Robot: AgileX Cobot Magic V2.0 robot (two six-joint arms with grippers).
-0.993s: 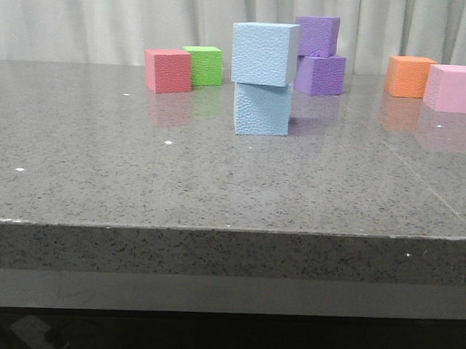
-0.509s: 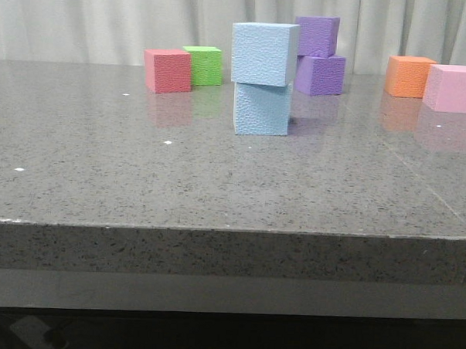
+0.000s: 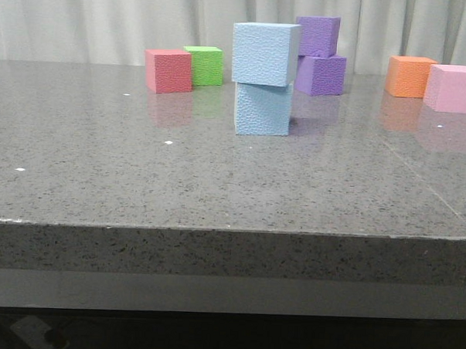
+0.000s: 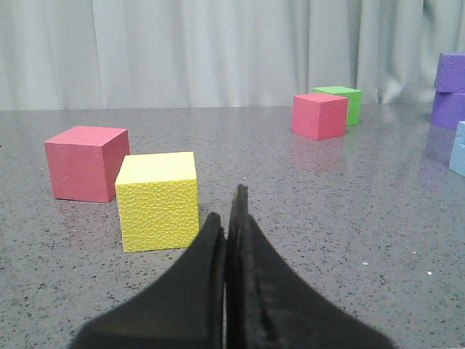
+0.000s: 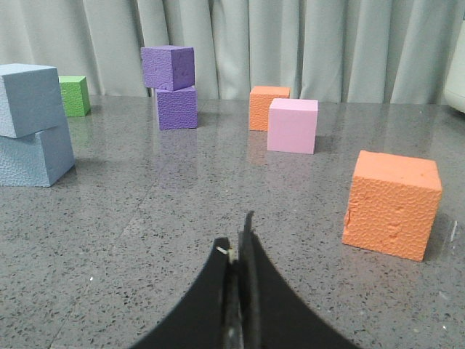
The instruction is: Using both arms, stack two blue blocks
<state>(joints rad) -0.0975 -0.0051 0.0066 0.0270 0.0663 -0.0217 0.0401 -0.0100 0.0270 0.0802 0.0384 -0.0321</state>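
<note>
Two sky-blue blocks stand stacked at the table's middle back: the upper blue block (image 3: 264, 53) rests on the lower blue block (image 3: 263, 108), turned slightly and overhanging a little. The stack also shows in the right wrist view (image 5: 30, 125), and its edge in the left wrist view (image 4: 458, 149). No arm shows in the front view. My left gripper (image 4: 228, 211) is shut and empty, low over the table near a yellow cube (image 4: 158, 200). My right gripper (image 5: 237, 236) is shut and empty, well apart from the stack.
A red cube (image 3: 168, 70) and green cube (image 3: 203, 65) stand back left. Two stacked purple cubes (image 3: 318, 56) stand behind the stack. An orange cube (image 3: 408, 75) and pink cube (image 3: 454, 88) stand back right. Another red cube (image 4: 86, 161) and orange cube (image 5: 392, 203) lie near the grippers.
</note>
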